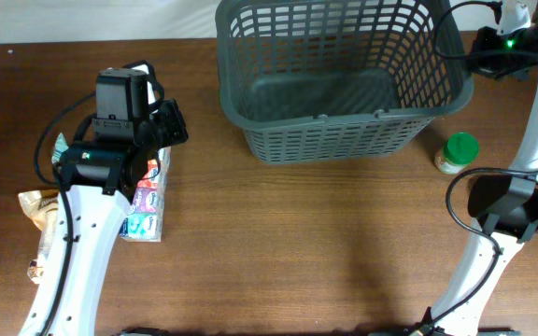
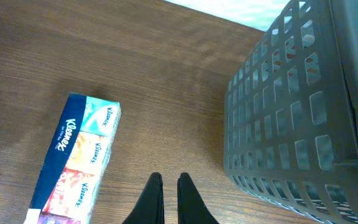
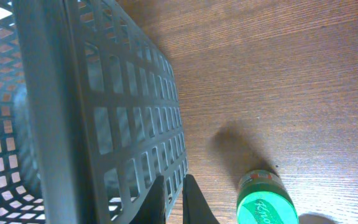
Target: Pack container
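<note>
Container [image 1: 344,140], a dark grey plastic basket with lattice walls and rounded corners, sits at twelve o'clock on the wood-grain table [image 1: 297,243]. Left gripper [image 2: 169,199] and right gripper [image 3: 174,202] are both closed and empty. Round green-capped jar [image 1: 458,151] at its four o'clock; glossy tissue pack [image 2: 79,155] at eight.

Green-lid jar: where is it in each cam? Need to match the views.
Overhead: the jar is at the right, just off the lower right corner of the basket.
Left wrist: not in view; only the basket's slotted wall shows at the right.
Right wrist: the jar is at the bottom edge, right of centre, apart from the basket wall.
Shared landmark: the basket.
</note>
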Robot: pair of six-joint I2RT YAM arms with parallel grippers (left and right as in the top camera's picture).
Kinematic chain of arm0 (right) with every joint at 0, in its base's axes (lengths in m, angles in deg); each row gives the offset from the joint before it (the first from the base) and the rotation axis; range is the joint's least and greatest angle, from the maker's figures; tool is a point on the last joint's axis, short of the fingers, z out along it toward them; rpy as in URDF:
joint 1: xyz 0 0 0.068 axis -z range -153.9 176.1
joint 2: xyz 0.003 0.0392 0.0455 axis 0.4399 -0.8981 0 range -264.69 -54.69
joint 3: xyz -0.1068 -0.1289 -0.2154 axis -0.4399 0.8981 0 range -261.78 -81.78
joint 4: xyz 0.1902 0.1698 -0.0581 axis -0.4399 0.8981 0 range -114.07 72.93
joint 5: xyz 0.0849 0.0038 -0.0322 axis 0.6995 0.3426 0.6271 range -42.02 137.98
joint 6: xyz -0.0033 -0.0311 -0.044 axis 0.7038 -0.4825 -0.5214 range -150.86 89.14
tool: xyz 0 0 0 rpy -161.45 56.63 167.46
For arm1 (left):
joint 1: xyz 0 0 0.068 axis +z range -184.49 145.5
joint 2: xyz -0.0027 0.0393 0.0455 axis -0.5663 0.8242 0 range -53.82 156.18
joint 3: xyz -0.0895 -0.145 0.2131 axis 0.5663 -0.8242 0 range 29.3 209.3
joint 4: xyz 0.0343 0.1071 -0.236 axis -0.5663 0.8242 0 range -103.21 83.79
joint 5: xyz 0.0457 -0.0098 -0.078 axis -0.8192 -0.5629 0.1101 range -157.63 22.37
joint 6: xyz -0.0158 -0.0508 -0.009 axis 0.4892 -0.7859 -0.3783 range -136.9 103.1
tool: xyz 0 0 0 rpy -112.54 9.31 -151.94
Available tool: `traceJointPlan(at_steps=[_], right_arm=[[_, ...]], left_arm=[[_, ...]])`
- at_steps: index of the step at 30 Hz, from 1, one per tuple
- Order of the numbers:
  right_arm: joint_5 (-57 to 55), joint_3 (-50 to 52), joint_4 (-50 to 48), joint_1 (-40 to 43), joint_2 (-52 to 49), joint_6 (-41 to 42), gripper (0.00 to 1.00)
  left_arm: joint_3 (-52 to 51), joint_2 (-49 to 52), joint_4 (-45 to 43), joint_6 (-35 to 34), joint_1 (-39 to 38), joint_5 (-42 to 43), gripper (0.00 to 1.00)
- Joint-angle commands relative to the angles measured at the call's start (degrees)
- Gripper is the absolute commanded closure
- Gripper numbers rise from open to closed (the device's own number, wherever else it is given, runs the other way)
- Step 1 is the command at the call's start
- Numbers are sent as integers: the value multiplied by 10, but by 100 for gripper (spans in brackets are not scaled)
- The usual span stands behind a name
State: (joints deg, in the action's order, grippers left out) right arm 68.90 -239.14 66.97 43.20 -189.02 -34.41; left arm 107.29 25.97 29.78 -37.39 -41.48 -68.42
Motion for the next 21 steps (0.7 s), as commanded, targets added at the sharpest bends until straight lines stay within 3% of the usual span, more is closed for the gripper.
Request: traceJointPlan(at_steps=[1,21], right_arm=[[12,1,1,-12,-1,-7,96],[5,1,2,-33,-1,-10,96]], left_arm=[[8,0,-3,11,1,7,98],[8,0,-1,11,1,6,98]])
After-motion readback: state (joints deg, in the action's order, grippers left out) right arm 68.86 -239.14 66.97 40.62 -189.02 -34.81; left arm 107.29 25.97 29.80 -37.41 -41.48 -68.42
